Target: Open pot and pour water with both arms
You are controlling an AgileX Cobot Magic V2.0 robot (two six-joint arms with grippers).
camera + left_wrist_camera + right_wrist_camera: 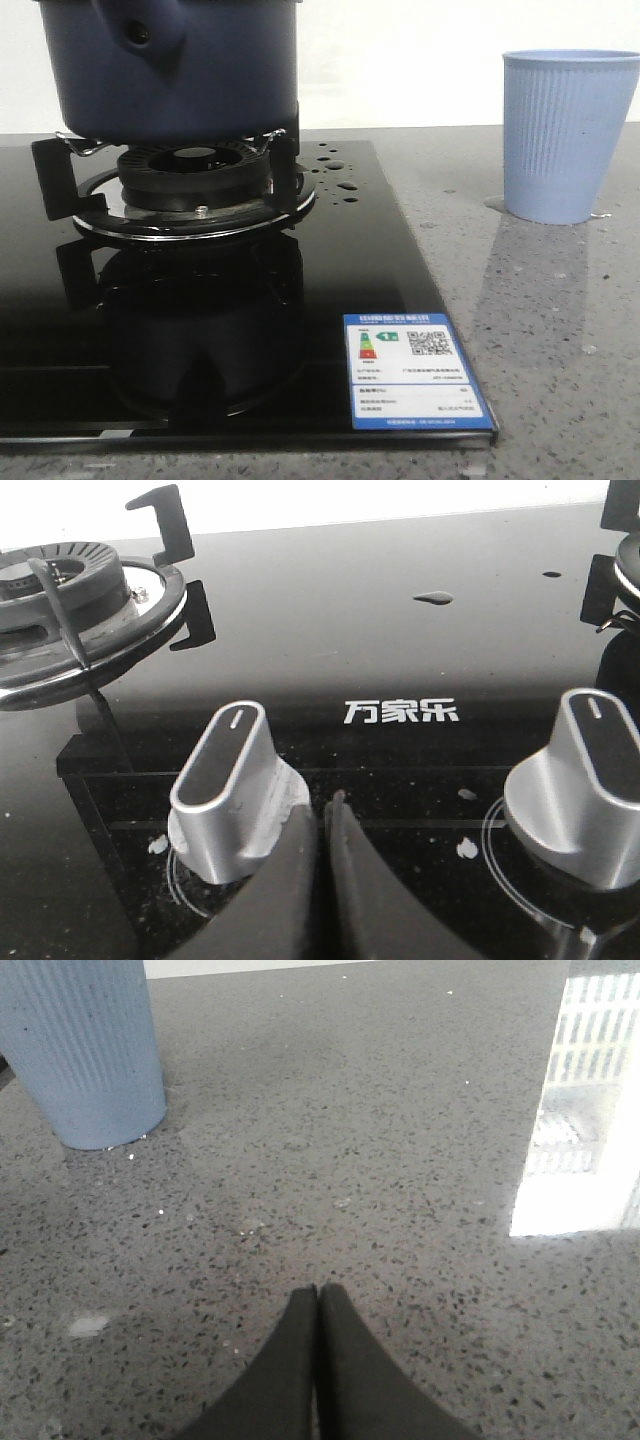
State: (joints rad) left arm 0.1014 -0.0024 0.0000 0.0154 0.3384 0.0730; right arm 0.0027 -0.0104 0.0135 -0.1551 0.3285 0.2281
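Grey speckled stone countertop [560, 330] fills the scene, glossy. Plain white wall [400, 60] behind at 12 o'clock. In the right wrist view, bright window-like reflection [585, 1100] on the counter at 2 o'clock, grid pattern visible.

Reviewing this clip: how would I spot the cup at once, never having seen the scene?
Start at the black glass cooktop with the dark blue pot on its burner. Look to its right, on the grey speckled counter. The cup stands there upright and alone: pale blue, ribbed, tapered, unlike the dark, smooth-sided pot.
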